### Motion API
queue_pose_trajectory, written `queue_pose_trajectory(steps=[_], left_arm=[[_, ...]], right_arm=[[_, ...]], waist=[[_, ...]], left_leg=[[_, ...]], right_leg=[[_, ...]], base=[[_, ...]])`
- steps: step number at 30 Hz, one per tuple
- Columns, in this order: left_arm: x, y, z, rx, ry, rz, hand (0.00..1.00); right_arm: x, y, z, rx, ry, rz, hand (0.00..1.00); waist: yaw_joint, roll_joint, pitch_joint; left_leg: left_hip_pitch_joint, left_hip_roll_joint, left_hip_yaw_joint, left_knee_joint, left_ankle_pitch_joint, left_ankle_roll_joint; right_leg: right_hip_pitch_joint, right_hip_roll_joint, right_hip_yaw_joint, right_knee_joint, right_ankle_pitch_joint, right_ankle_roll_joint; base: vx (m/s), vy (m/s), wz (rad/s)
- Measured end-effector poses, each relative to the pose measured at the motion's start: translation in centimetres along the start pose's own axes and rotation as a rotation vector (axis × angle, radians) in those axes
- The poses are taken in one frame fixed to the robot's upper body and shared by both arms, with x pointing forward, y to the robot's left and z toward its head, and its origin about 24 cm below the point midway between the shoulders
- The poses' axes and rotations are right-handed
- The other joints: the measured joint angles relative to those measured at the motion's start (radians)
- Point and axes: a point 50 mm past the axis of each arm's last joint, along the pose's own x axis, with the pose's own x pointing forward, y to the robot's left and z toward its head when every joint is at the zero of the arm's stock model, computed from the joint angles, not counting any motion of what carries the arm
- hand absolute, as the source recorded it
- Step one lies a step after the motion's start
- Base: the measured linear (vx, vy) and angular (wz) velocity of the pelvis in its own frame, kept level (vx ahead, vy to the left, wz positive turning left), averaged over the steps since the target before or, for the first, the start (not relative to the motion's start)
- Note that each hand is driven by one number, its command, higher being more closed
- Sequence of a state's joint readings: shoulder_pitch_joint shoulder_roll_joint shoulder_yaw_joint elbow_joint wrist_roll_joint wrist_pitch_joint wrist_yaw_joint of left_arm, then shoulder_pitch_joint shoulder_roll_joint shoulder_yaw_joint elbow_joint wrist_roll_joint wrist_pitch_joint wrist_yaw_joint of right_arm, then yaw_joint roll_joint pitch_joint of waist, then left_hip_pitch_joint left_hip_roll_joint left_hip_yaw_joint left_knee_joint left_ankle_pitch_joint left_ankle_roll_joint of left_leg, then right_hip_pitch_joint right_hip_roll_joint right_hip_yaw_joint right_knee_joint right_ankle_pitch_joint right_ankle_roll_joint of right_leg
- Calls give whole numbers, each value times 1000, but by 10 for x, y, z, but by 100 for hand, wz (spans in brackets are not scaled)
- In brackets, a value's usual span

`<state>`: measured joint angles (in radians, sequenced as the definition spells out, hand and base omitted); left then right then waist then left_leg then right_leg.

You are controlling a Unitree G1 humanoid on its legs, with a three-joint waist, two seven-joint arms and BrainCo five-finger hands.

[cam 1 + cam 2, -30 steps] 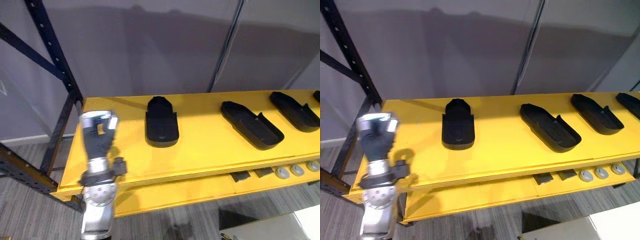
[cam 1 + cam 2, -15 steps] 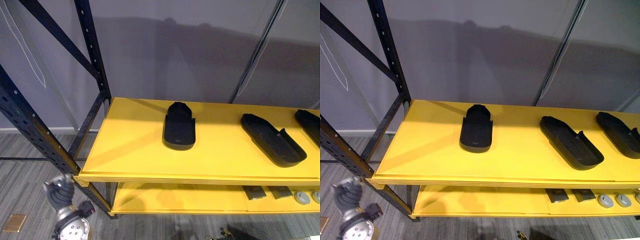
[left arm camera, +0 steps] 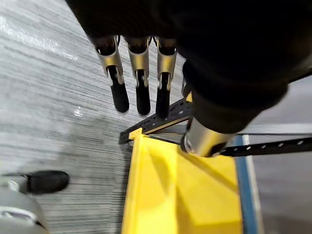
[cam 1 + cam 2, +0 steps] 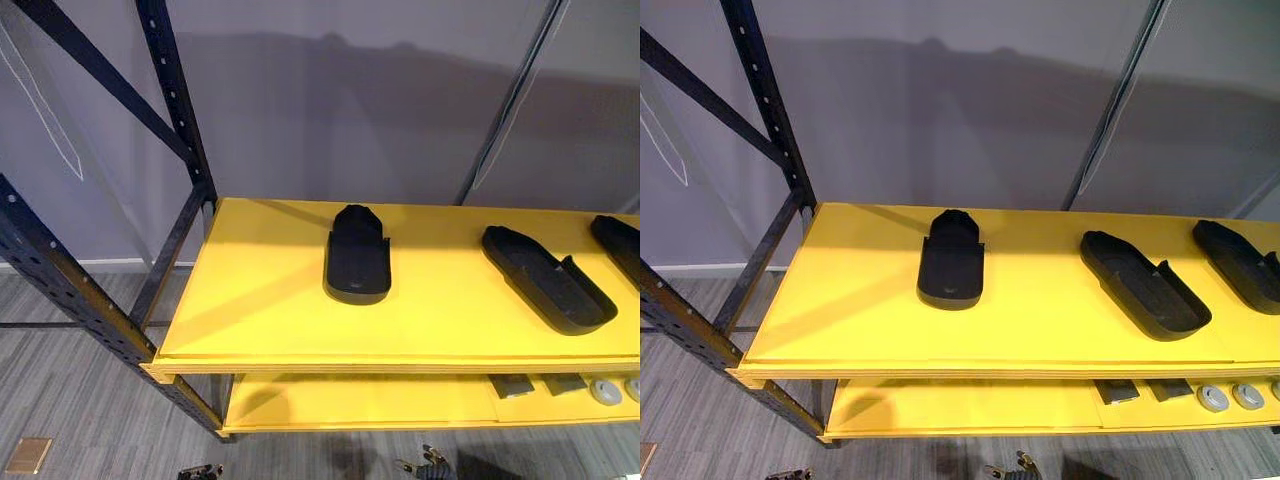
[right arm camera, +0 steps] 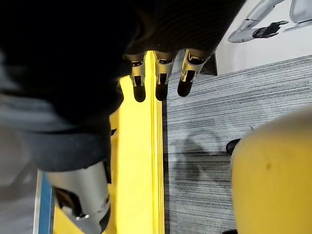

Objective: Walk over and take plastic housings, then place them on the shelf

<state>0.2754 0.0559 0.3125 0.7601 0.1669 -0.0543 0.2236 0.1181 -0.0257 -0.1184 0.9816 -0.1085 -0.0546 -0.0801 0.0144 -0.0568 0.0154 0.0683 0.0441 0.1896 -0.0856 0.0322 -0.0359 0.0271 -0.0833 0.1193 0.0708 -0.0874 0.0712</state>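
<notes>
With housings (image 4: pixel 357 256) lying on the shelf (image 4: pixel 260 300) and the left hand (image 3: pixel 141 83) and right hand (image 5: pixel 161 80) empty, fingers straight, fetching more probably means turning clear of the post (image 4: pixel 175 110).

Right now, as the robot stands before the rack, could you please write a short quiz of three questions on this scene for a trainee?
1. How many black housings lie on the upper yellow board in the right eye view?
2. True or false: the left hand is shut on one of the housings.
3. Where do the round grey parts lie? A: on the lower board. B: between two housings. C: on the floor.

Key
1. Three; the rightmost is cut by the picture's edge.
2. False: its fingers are straight and hold nothing.
3. A.
</notes>
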Motion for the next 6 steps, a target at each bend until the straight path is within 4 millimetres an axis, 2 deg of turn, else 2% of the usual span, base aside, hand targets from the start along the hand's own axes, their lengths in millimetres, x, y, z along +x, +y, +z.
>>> queue_pose_trajectory(steps=[6], left_arm=[[5,-10,6,38,-4,-63,0]], right_arm=[[2,-16,-1,-25,9,-34,0]], waist=[[-4,14,9]], left_leg=[[6,0,1,0,-3,-3]], right_leg=[[8,1,1,-10,0,0]], base=[[0,0,0]])
